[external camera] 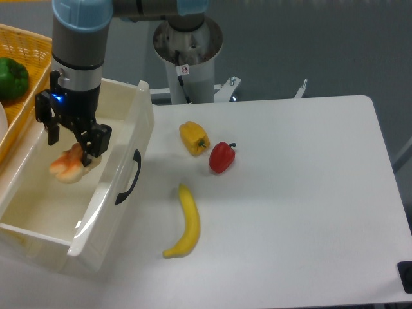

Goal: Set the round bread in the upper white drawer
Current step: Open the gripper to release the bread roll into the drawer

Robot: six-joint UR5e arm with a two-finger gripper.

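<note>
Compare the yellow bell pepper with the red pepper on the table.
The yellow bell pepper is yellow and blockier; the red pepper is red and more rounded. The yellow one lies nearer the upper white drawer, the red one just to its right. The red pepper's dark stem shows clearly. Both are small and lie on the white table.

Round bread [67, 167] inside upper white drawer [122, 138]; right of it, bell pepper [194, 138], red pepper [221, 157]; banana [185, 223] in front

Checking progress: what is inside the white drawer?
The round bread lies inside the upper white drawer, with the tool right over it. The tool hides part of the bread.
</note>
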